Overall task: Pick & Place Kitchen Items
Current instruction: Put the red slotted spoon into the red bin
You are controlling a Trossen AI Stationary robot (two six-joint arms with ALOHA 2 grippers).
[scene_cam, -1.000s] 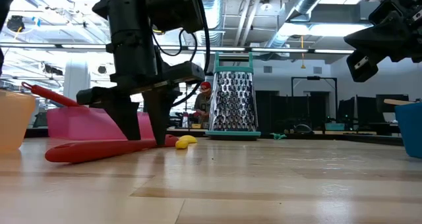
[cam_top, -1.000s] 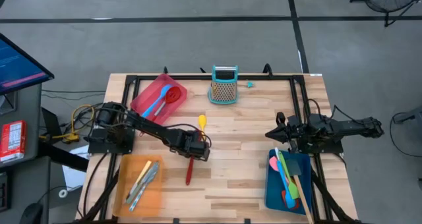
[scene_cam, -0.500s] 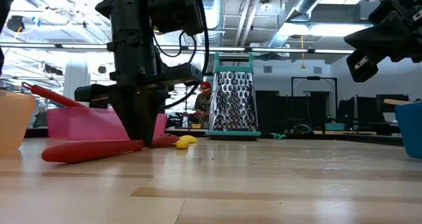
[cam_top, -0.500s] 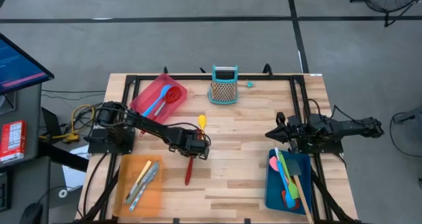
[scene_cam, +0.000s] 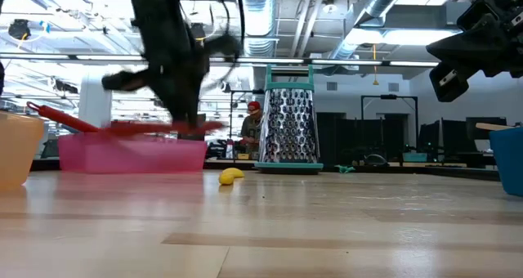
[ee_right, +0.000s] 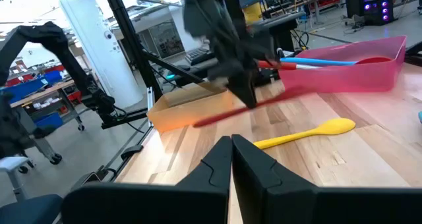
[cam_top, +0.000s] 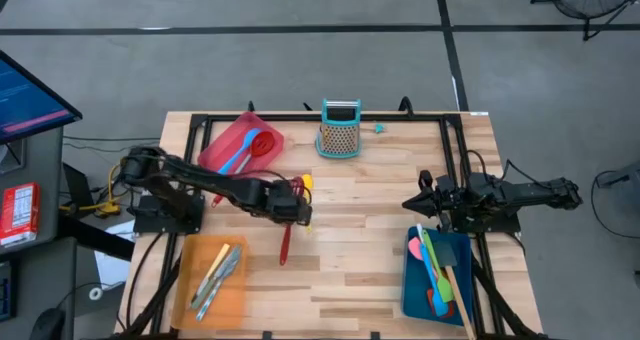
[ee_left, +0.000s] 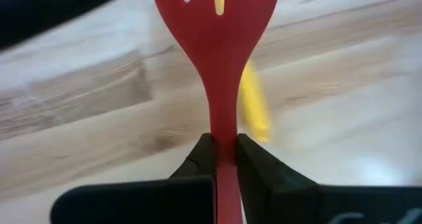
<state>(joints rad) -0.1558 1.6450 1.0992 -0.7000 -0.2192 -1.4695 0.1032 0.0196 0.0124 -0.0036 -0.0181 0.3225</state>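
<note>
A red slotted spatula [cam_top: 285, 238] is clamped by its thin handle between the jaws of the left gripper [cam_top: 293, 208], and is carried clear of the bench [cam_top: 370, 230] near its middle, level, as the low view shows. Since only the narrow neck is pinched, the long handle could swing or slip out if the arm is swept quickly toward the pink tray [cam_top: 225, 145] at the far left. A yellow spoon [scene_cam: 231, 176] lies on the wood just beside it. The right gripper [cam_top: 412, 202] is parked near the right edge, jaws pressed together, empty.
</note>
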